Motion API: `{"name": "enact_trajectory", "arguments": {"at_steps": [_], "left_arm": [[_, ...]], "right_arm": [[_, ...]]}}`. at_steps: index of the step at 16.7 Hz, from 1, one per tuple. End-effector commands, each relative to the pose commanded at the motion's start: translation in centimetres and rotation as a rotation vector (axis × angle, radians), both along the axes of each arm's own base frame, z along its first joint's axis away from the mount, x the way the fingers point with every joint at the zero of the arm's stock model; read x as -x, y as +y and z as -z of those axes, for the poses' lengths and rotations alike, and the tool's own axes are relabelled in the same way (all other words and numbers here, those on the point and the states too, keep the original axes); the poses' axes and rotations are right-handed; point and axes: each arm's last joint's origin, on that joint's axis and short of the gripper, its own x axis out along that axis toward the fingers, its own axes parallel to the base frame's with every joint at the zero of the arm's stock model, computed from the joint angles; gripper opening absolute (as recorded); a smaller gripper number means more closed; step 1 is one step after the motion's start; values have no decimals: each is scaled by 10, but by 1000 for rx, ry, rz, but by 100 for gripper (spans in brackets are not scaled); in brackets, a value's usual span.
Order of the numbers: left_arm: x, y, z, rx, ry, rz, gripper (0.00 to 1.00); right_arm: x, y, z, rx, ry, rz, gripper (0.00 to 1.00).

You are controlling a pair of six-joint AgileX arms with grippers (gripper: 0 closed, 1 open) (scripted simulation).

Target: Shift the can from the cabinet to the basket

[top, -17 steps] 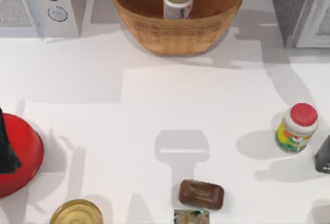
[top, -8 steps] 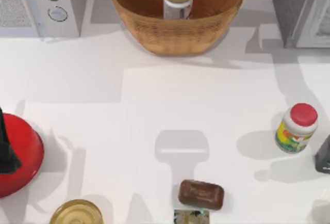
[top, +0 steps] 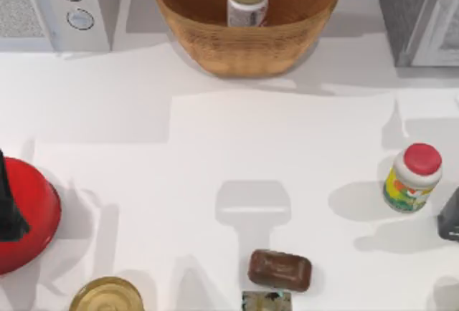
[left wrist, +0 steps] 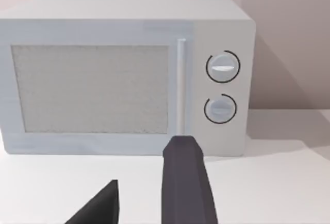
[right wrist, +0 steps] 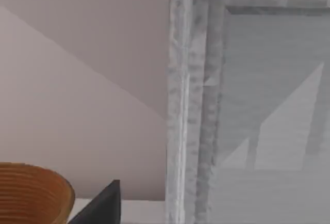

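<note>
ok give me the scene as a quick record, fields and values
can: upright inside the basket
basket: back centre of the table
cabinet: back right corner
microwave: back left corner
bottle: right side, upright, red cap
soap: front centre
left hand: faces the microwave, holds nothing
right hand: near the cabinet, beside the basket
task state: can already in the basket

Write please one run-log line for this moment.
can: upright inside basket | cabinet: top-right of table | left gripper: facing microwave | right gripper: near cabinet | task: placement looks done
</note>
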Motion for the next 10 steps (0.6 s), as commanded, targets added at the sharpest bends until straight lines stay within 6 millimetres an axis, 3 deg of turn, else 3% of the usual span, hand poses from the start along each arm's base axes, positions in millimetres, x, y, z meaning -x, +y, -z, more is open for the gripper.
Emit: {"name": "enact_trajectory", "arguments": {"at_steps": [4,6,10], "left_arm": [[0,0,0,0,0,0,100],[0,0,0,0,0,0,100],[0,0,0,0,0,0,100]], "right_arm": [[30,-15,102,-2,40,3,100],[40,-19,143,-8,30,6,100],[46,-24,193,-15,-21,12,100]]}}
